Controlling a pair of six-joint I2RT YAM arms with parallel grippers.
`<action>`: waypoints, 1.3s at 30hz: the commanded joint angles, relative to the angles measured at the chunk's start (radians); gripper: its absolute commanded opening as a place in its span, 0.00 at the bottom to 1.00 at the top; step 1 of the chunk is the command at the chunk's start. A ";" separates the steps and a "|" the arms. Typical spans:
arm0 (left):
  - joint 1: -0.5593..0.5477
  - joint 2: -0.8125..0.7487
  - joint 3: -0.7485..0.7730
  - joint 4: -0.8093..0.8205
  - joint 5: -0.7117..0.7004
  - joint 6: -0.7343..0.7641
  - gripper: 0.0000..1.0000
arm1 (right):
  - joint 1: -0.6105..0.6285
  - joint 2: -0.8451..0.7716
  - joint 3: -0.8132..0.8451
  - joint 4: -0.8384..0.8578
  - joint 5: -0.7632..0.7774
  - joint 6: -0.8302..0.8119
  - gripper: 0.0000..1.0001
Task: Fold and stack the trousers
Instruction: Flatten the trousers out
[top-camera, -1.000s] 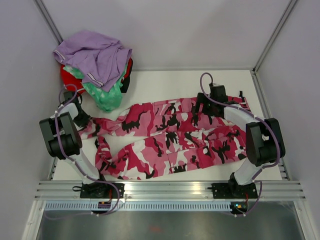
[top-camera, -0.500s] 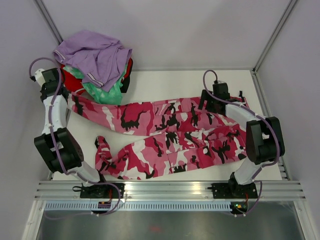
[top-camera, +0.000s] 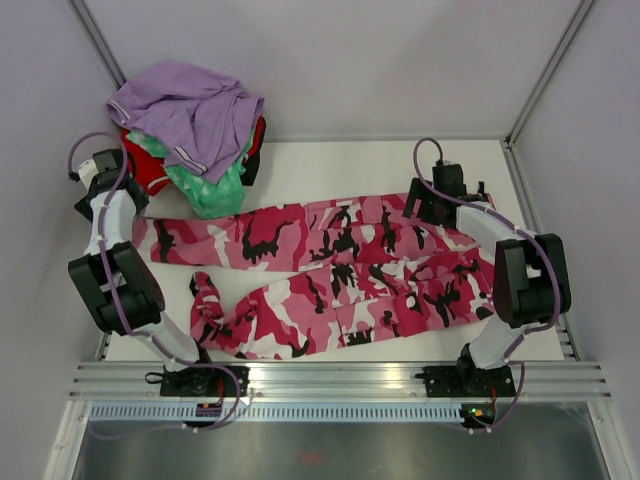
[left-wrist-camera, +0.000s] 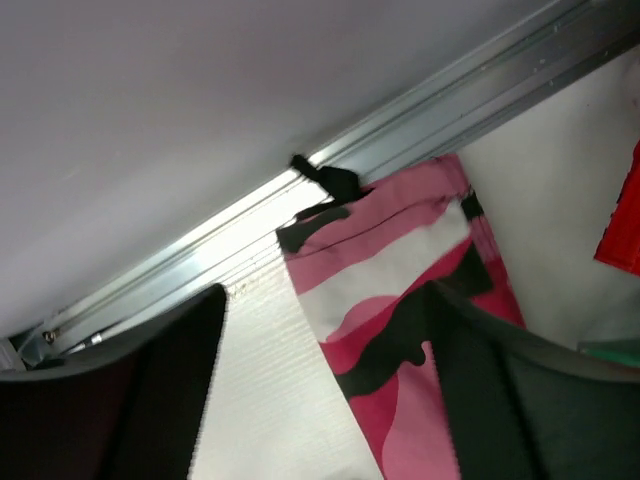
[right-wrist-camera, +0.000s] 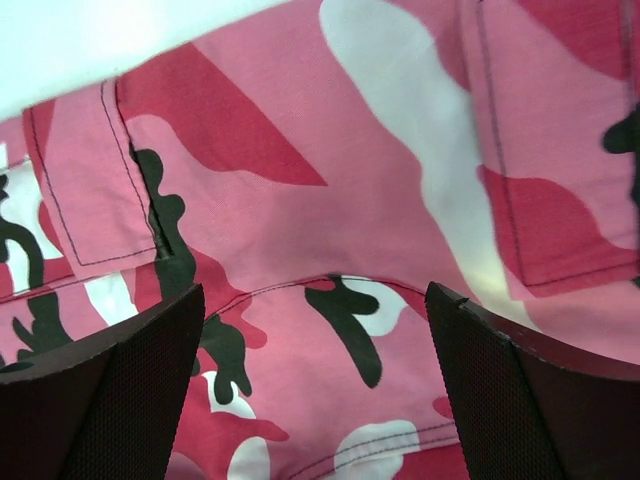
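The pink camouflage trousers (top-camera: 350, 265) lie spread across the white table (top-camera: 330, 165), waist to the right and both legs running left. My left gripper (top-camera: 128, 205) is at the left edge, just past the far leg's hem (top-camera: 148, 238). In the left wrist view that gripper (left-wrist-camera: 330, 400) is open and the hem (left-wrist-camera: 390, 270) lies flat on the table between the fingers, ungripped. My right gripper (top-camera: 420, 205) hovers over the waist end. The right wrist view shows it (right-wrist-camera: 315, 390) open, with pocket seams of the trousers (right-wrist-camera: 330, 200) below and nothing pinched.
A pile of clothes sits at the back left: a lavender garment (top-camera: 190, 110) on top of green (top-camera: 210, 185) and red (top-camera: 140, 165) ones. An aluminium rail (left-wrist-camera: 300, 190) and the wall lie just beyond the left gripper. The near leg's cuff (top-camera: 205, 300) is crumpled.
My left gripper carried the far leg's hem out to the left, then opened and let it go; that leg now lies straight. My right gripper drifted slightly right, staying open.
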 joint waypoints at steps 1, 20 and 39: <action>0.002 -0.045 0.068 -0.076 0.027 -0.030 0.90 | -0.038 -0.102 0.022 -0.004 -0.009 0.013 0.98; -0.446 -0.614 -0.191 -0.209 0.229 -0.138 0.99 | -0.073 -0.655 -0.115 -0.188 -0.095 0.084 0.98; -0.449 -0.849 -0.546 -0.278 0.343 -0.376 0.95 | -0.073 -0.703 -0.201 -0.182 -0.224 0.121 0.98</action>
